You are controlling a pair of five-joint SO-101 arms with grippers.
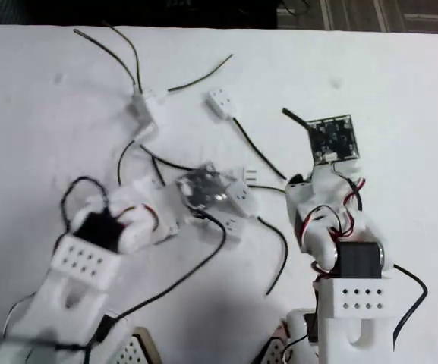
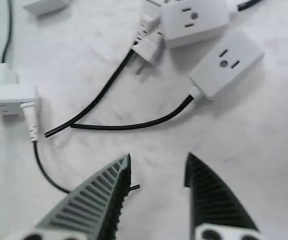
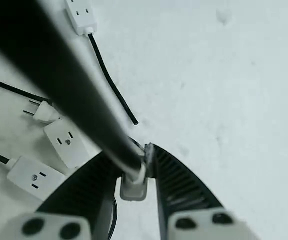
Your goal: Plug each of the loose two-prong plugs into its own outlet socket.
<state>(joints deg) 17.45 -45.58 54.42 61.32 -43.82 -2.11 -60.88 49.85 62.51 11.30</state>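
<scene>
Where right gripper (image 3: 137, 166) pinches it, plug (image 3: 133, 189) shows partly.

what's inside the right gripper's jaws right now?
A white plug is clamped in the right gripper, between its fingers, with its black cord running out past the camera. The cord and fingers cover most of the plug body, so the prongs can't be made out.

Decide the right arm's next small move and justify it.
Probably swing the plug toward the nearest socket and line it up with the slots. The right gripper is shut on the plug, and that socket lies close beside it, face up with nothing plugged in.
</scene>
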